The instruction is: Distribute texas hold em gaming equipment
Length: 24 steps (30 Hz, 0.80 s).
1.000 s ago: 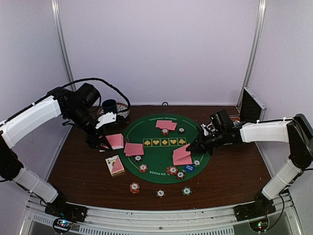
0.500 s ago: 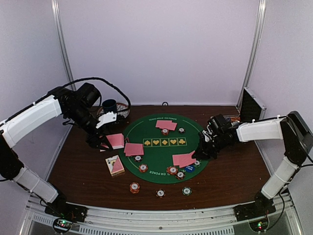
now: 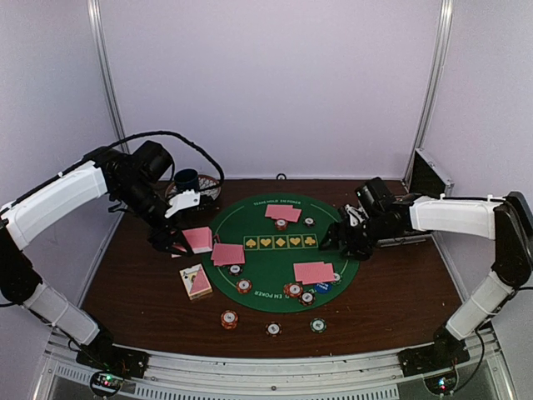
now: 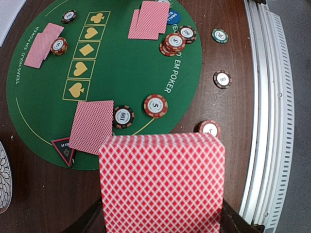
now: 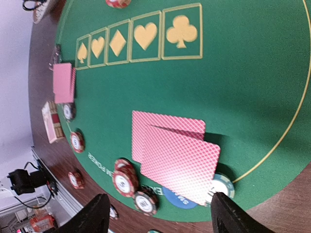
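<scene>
My left gripper (image 3: 176, 243) is shut on a deck of pink-backed cards (image 4: 163, 184) and holds it above the table's left side, just off the round green mat (image 3: 275, 258). My right gripper (image 3: 338, 242) is open and empty, hovering over the mat's right edge. In the right wrist view two overlapping cards (image 5: 175, 155) lie face down on the mat ahead of its fingers (image 5: 95, 216). A blue button (image 5: 180, 199) and a green-white chip (image 5: 221, 187) peek out under them. Other card pairs lie at the mat's far side (image 3: 283, 212) and left side (image 3: 227, 254). A black-red triangular marker (image 4: 63, 148) lies by the left pair.
A card box (image 3: 196, 281) lies left of the mat. Striped chips sit on the mat (image 3: 292, 290) and on the brown table in front of it (image 3: 229, 319) (image 3: 273, 329) (image 3: 317, 325). A dark blue cup (image 3: 186, 179) stands at the back left, a metal case (image 3: 429, 179) at the back right.
The right gripper laid its card on the near-right pair, opened, and drew back to the right. The left arm with the deck has stayed put.
</scene>
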### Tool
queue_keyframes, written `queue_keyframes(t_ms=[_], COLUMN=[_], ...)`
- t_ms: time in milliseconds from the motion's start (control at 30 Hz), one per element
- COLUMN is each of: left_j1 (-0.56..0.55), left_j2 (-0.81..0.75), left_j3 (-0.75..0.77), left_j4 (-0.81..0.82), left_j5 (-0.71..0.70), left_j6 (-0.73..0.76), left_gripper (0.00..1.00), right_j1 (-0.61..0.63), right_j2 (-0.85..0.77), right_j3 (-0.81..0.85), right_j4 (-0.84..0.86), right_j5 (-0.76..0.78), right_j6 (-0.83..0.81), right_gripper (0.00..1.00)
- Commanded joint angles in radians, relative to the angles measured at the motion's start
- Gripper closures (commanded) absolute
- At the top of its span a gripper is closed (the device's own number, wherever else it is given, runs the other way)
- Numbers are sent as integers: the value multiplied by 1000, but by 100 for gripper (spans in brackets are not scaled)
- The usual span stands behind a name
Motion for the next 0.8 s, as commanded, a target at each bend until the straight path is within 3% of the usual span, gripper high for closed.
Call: queue_keyframes(t_ms=[0,267,433,600,767], left_j1=[3,3,3,3,4], left_j2=[-1,-1,-4,-4,-11], left_j3=[33,39,37,36,33], left_j4=[-2,-2,-2,-2,-1], left_j5=[29,31,25,29,28], left_j6=[7,2,2,0,1], left_gripper=[100,100,100,100,100], right_j1=[39,204,312,365,396], right_j2=[-59,-16,102,229,307], right_j3=[75,142,203,258,311], right_j4=[-8,166,419,649,734], right_j5=[40,63,-19,-84,-118], right_j6=[21,196,350,495,561], right_gripper=[4,1,1,7,8])
